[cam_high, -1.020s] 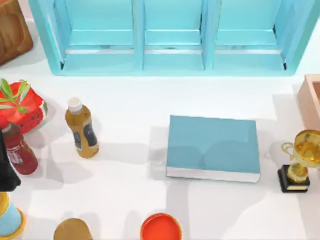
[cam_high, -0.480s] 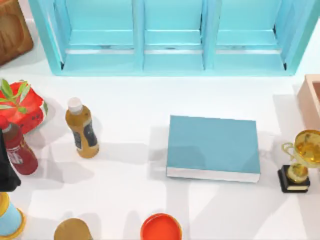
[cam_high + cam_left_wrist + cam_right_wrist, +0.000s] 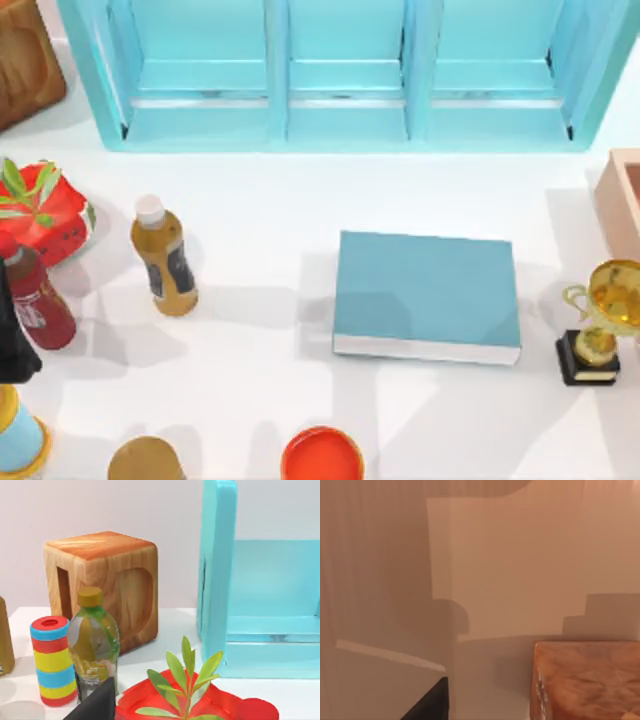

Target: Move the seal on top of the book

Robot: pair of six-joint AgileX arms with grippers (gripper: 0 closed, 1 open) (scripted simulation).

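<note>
Book [image 3: 427, 295]: flat rect. hardcover, plain teal cover, white page edges, no title seen, laid mid-table. Seal [image 3: 585, 680]: marbled orange-tan stone block, seen close by the right gripper [image 3: 427, 705] against a peach-pink surface; its place rel. to the book can't be told. Left of the book an amber bottle [image 3: 164, 257] w/ dark label is stood, text unreadable. Left gripper [image 3: 95, 704] is held far left of the book, by a red planter [image 3: 200, 705]. Grip state of both: can't be told.

book [image 3: 425, 290] light teal, white page edges; shelf unit [image 3: 340, 70] turquoise; trophy [image 3: 600, 320] gold on black base; seal [image 3: 585, 680] mottled orange-brown.
</note>
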